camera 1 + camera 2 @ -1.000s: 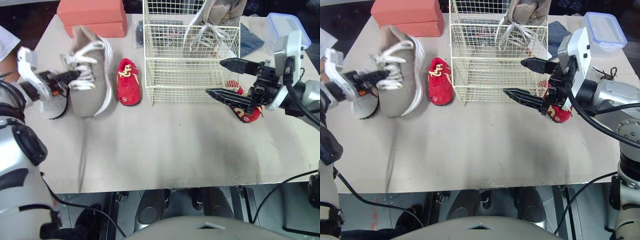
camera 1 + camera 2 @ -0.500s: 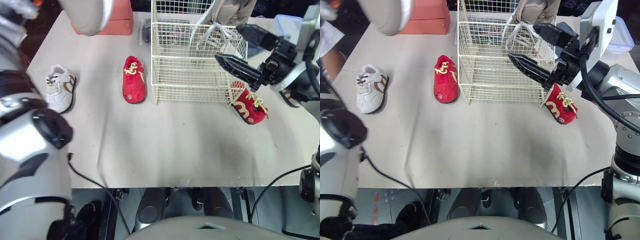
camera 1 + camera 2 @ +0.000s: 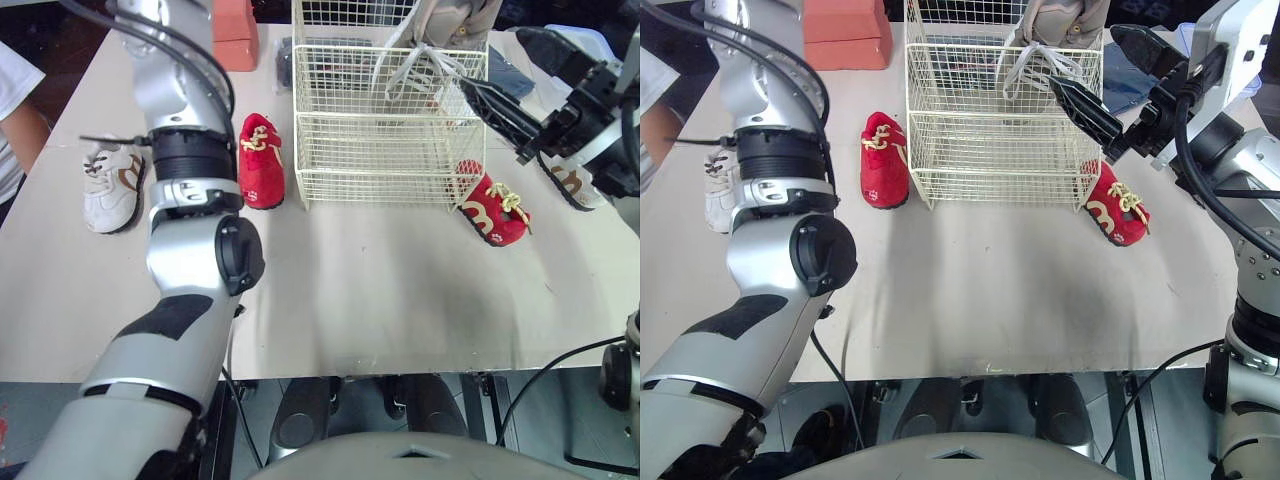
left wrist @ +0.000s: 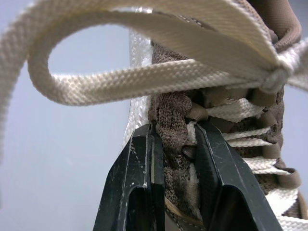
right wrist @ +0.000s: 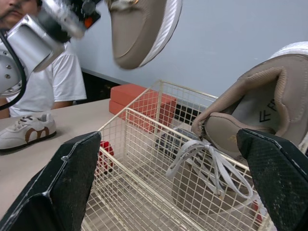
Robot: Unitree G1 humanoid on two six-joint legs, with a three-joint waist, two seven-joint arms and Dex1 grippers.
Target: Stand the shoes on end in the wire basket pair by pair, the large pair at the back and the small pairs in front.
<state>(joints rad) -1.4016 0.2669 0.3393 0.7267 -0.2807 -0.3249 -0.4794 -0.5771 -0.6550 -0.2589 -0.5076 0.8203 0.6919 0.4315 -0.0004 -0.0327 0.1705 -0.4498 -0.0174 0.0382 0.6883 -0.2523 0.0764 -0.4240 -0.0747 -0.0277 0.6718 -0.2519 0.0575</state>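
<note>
My left gripper (image 4: 175, 132) is shut on the laces and tongue of a large tan shoe (image 4: 231, 72). That shoe (image 5: 142, 29) hangs in the air to the left of the wire basket (image 3: 385, 120). Its mate (image 3: 450, 20) stands on end at the back of the basket. On the table, one red small shoe (image 3: 262, 160) lies left of the basket and the other (image 3: 497, 210) at its right front corner. A white small shoe (image 3: 110, 185) lies far left, and another (image 3: 575, 185) far right. My right gripper (image 3: 492, 60) hovers open at the basket's right side, holding nothing.
A red box (image 3: 235, 30) sits at the back left. Behind my right arm are a dark cloth (image 3: 1120, 85) and a clear plastic container (image 3: 1185, 40). A person in a white T-shirt (image 5: 48, 82) sits at the table's left side.
My left arm has lifted the large tan shoe off the table and high above it. My right gripper has risen and moved back alongside the basket, uncovering the right red shoe.
</note>
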